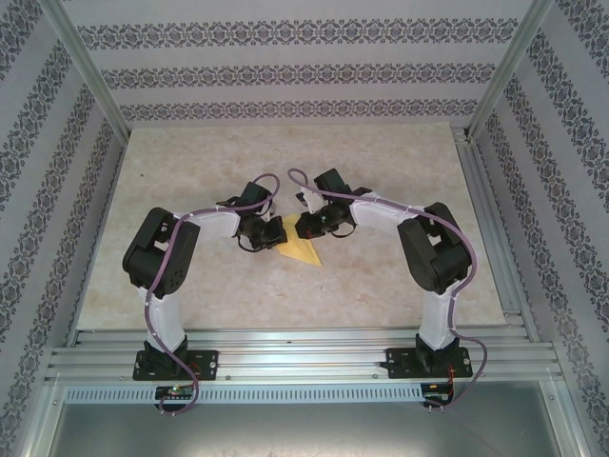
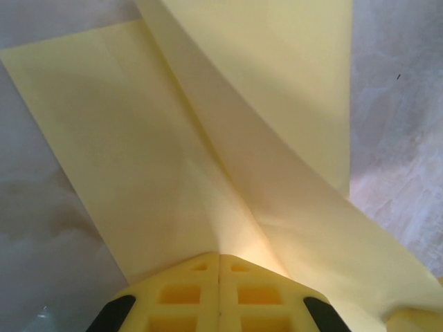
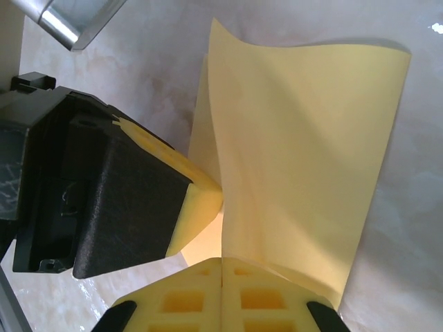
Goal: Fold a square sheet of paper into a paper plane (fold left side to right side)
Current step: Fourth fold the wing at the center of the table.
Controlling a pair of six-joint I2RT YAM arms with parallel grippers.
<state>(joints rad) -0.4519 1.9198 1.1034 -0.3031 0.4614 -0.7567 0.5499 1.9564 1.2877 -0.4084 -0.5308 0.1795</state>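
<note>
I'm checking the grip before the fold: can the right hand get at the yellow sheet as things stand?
Likely yes: the right hand is shut on the sheet at its edge, close beside the left hand, nothing blocking it.

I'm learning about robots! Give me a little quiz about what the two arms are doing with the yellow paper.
1. Pick one: how many grippers are pinching the yellow paper? A none, B one, C two.
2. True or false: the paper lies perfectly flat, with no bend anywhere.
3. Fill the gap: the fingertips of the left gripper and the right gripper are ____ in colour.
Key: 1 C. 2 false, part of it curls upward. 3 yellow.
</note>
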